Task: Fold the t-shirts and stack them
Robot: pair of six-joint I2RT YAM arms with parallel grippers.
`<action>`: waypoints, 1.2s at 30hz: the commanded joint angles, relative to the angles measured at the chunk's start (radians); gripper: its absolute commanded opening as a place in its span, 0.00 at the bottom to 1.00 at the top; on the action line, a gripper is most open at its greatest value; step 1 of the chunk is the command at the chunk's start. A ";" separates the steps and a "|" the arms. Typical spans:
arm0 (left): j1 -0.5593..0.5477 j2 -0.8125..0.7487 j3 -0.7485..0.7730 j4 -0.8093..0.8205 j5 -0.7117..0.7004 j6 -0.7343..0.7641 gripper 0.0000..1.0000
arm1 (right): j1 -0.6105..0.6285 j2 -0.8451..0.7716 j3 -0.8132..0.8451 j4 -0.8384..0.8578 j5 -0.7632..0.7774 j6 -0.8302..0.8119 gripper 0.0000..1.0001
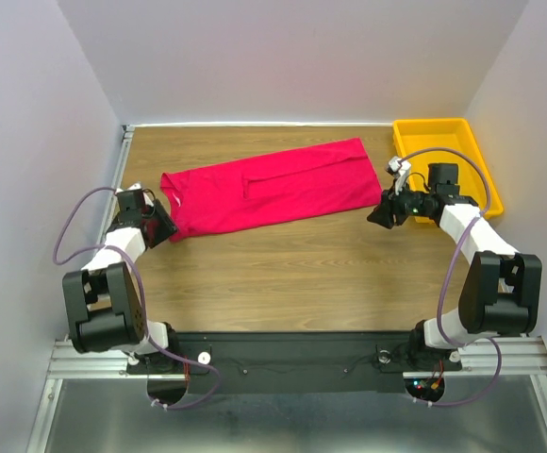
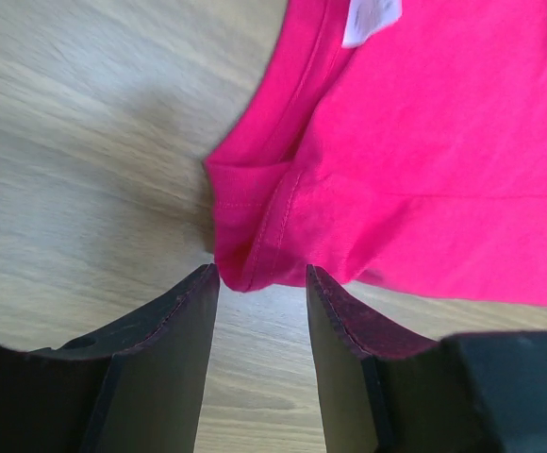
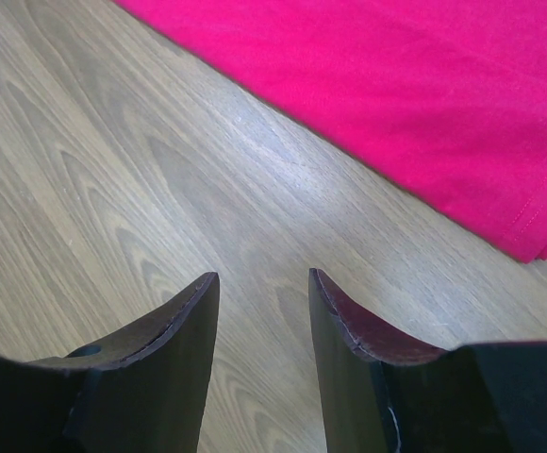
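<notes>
one pink t-shirt (image 1: 269,187) lies folded between left tool (image 1: 167,228) and right tool (image 1: 381,216)

The left arm (image 1: 104,297) and right arm (image 1: 498,288) are being seen as blocky black joints joined by white links. Lilac cables (image 1: 59,241) are being looped alongside both. The left tool (image 2: 262,278) and right tool (image 3: 264,278) are being shown with black tapered fingers (image 2: 160,349), faced with dark reddish pads (image 3: 354,326).

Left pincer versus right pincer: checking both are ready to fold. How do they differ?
The left pincer has a t-shirt corner at its opening; the right pincer faces bare table, the cloth's edge farther ahead. Left sits at the collar end, far from the yellow tray. Both are open, holding nothing.
</notes>
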 commanded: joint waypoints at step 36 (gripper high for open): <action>0.007 0.132 0.097 -0.020 -0.018 0.119 0.00 | 0.018 0.182 0.139 0.090 0.290 0.283 0.31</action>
